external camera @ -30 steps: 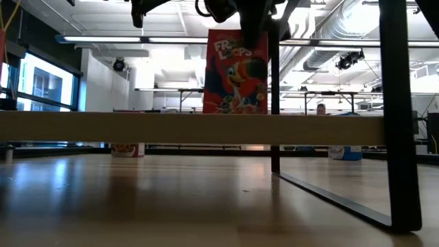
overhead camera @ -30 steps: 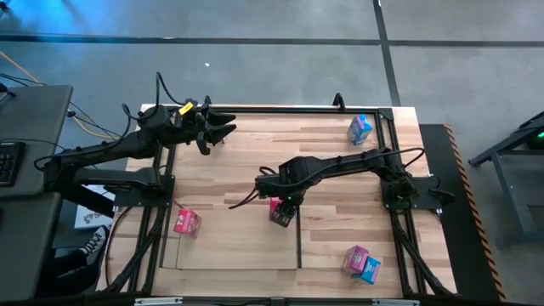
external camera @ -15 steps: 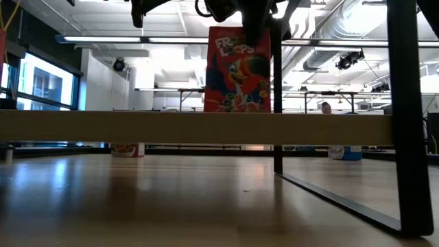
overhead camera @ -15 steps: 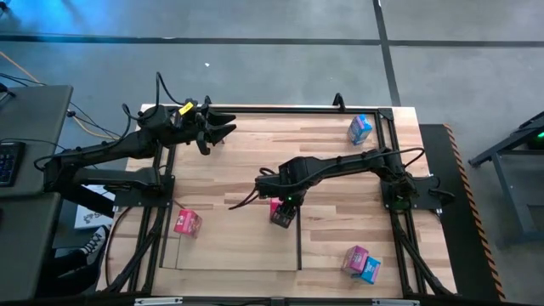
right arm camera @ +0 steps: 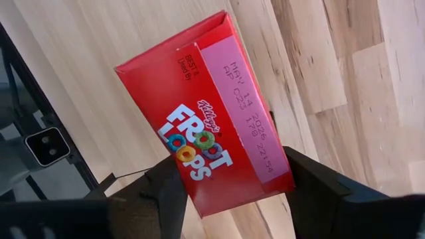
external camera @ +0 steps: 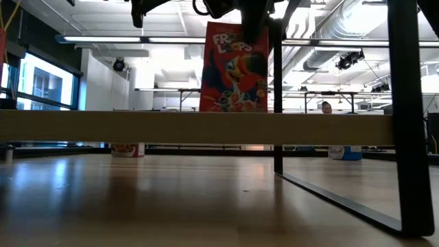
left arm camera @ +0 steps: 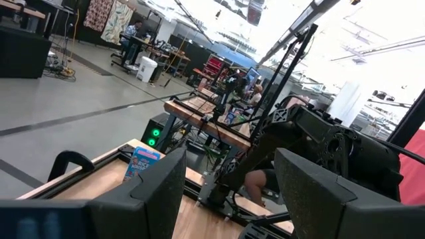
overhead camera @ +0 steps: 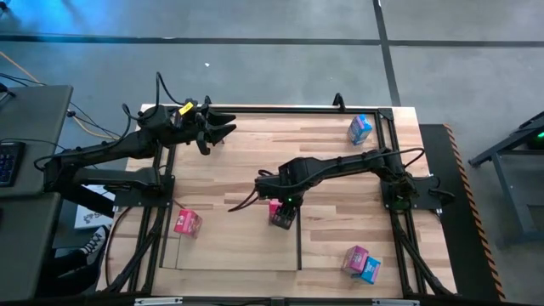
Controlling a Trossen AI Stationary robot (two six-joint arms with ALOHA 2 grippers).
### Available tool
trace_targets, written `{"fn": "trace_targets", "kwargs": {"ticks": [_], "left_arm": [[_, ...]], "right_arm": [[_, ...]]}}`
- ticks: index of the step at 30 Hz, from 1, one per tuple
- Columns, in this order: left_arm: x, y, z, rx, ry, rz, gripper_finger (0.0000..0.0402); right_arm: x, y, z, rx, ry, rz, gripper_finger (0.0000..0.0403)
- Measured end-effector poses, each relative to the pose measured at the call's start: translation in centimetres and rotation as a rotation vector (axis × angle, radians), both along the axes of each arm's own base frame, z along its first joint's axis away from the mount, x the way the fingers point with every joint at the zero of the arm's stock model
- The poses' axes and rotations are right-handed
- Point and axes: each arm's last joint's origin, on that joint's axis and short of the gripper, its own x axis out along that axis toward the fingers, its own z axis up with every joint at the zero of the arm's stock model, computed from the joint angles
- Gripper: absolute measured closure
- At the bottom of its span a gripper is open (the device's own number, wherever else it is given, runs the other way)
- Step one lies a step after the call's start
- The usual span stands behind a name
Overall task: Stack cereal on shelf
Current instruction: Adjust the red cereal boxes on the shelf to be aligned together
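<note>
High view: right gripper (overhead camera: 283, 206) clamped on red box (overhead camera: 281, 214) above shelf (overhead camera: 238, 242); position near unchanged from half-second ago. Left gripper (overhead camera: 223, 125) fingers apart, raised over far-left table edge. Other boxes: pink (overhead camera: 187, 223) at shelf's left wall, blue (overhead camera: 360, 128) at far right corner, pink-blue pair (overhead camera: 361, 263) near right.

Low view: red box (external camera: 234, 67) now shifted slightly left, tilted; its bottom edge hidden behind shelf board (external camera: 199, 127).

Right wrist view: fingers (right arm camera: 166, 192) grip box sides.
</note>
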Motion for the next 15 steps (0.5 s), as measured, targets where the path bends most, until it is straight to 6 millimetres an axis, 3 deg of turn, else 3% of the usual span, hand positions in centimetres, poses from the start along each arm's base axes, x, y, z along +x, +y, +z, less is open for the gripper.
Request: {"fn": "trace_targets", "kwargs": {"ticks": [15], "left_arm": [[0.00, 0.00, 0.01, 0.024, 0.005, 0.003, 0.0180]], "right_arm": [[-0.05, 0.01, -0.01, -0.009, -0.007, 0.057, 0.0104]]}}
